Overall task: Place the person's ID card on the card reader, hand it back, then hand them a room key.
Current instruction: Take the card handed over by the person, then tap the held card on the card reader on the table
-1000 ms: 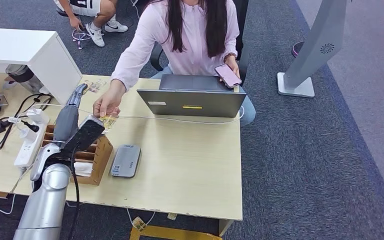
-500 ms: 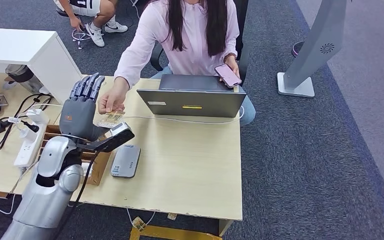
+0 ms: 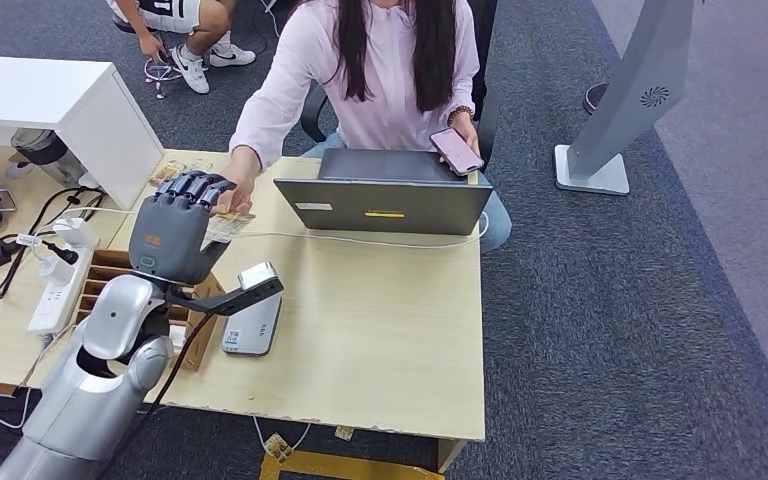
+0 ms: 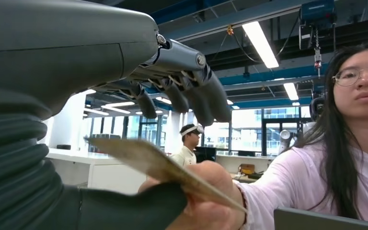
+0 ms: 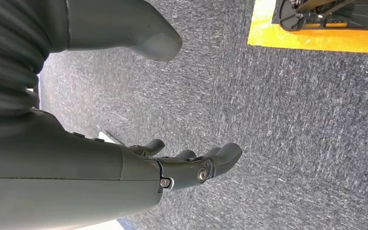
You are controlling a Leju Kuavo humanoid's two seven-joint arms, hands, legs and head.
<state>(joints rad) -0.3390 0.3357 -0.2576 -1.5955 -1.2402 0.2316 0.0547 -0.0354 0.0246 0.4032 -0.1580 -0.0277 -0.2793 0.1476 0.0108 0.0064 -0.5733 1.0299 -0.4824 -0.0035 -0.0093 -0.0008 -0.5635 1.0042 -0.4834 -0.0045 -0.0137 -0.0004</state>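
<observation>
The person across the desk holds out a pale ID card in one hand. My left hand is raised right at it, palm toward the person. In the left wrist view the card lies between my thumb below and my curled fingers above, with a clear gap to the fingers. The person's hand still pinches the card. The grey card reader lies flat on the desk beside my forearm. My right hand hangs over the carpet, fingers loosely apart, holding nothing.
A wooden compartment box sits under my left arm. An open grey laptop stands at the desk's far side, with a white cable in front of it. The person's other hand holds a phone. A power strip and a white cabinet are at left.
My left hand lifted from over the wooden box, turned upright and moved up to the card. Its fingers have curled forward over it. The person's hand kept holding the card out.
</observation>
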